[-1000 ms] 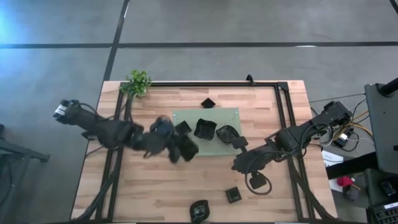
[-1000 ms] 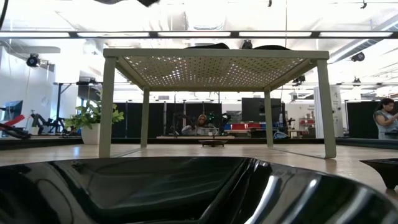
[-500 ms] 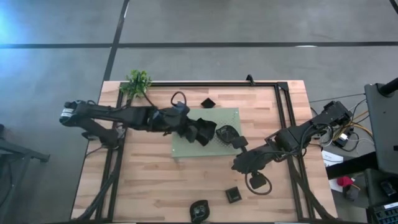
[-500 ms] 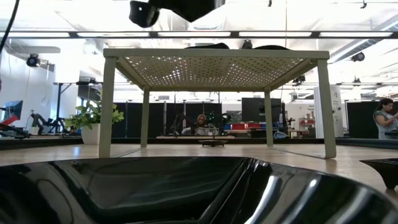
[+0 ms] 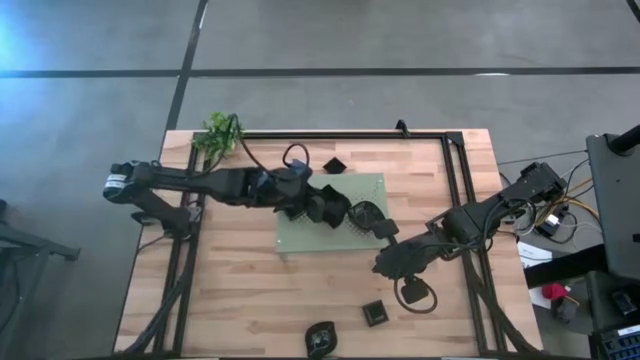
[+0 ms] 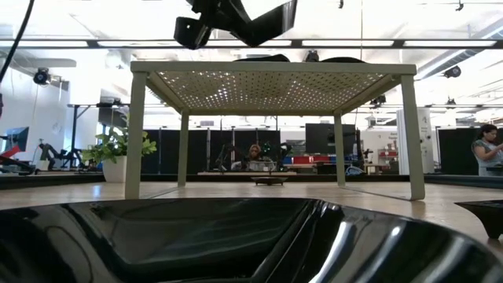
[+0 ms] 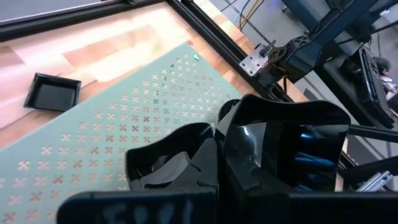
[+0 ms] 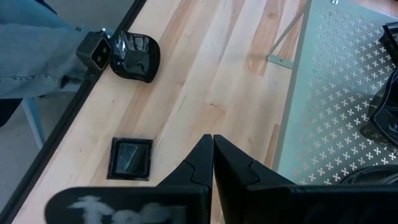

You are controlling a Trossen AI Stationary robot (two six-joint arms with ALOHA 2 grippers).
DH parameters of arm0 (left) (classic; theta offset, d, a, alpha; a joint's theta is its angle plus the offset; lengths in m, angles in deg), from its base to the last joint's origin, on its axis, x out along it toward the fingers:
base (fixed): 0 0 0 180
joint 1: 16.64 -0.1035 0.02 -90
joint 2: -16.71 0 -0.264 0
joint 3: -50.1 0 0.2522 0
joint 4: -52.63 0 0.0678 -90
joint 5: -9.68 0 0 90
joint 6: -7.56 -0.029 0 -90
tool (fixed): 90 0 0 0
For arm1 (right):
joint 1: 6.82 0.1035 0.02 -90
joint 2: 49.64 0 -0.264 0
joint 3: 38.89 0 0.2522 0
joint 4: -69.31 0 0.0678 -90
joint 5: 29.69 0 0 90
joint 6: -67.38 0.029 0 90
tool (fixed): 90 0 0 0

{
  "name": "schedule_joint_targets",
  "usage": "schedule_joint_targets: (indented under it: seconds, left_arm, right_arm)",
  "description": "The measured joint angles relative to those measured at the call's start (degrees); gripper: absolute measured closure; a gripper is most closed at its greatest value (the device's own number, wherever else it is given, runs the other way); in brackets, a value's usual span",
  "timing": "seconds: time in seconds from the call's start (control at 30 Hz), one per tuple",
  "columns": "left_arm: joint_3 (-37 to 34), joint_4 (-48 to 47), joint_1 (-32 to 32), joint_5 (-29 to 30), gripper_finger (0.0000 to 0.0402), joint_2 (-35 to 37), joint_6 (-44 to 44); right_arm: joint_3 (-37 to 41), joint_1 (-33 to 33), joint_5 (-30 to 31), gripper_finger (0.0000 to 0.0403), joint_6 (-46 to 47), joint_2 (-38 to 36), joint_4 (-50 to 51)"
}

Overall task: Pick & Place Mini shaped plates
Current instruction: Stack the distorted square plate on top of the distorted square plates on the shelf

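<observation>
My left tool (image 5: 318, 205) is clenched on 1 glossy black mini plate (image 7: 283, 152), held over the green perforated stand (image 5: 370, 184) so it can be set down among the plates already there; the plate sits right between my fingers, above the stand's middle. My right tool (image 8: 212, 149) is clenched on nothing, waiting over the worktop (image 5: 240, 300) near the stand's right edge, with a square plate (image 8: 130, 158) and a rounded plate (image 8: 138, 57) lying on the wood just beyond it.

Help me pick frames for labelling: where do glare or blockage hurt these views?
Low view: a glossy black dish fills the foreground, streaked with reflections; bright ceiling lights wash out the top. Left wrist view: the held dish mirrors highlights and blocks much of the green stand. High view: evenly lit.
</observation>
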Motion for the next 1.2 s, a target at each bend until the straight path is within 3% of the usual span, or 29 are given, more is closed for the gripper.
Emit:
schedule_joint_targets:
  seconds: [0.7, 1.0, 1.2]
  left_arm:
    - [-0.02, -1.99, -0.32, 1.74, 0.0343, 0.00, 0.80]
    - [-0.04, -1.84, -0.80, 2.25, 0.0343, 0.00, 1.67]
    - [-0.04, -1.82, -0.78, 2.78, 0.0365, 0.00, -0.06]
  right_arm:
    - [0.00, 0.00, -0.01, 0.0394, -0.38, 0.00, -0.04]
    - [0.00, 0.00, 0.03, 0.0394, -0.38, 0.00, -0.11]
    - [-0.02, 0.00, 0.03, 0.0394, -0.35, -0.01, -0.11]
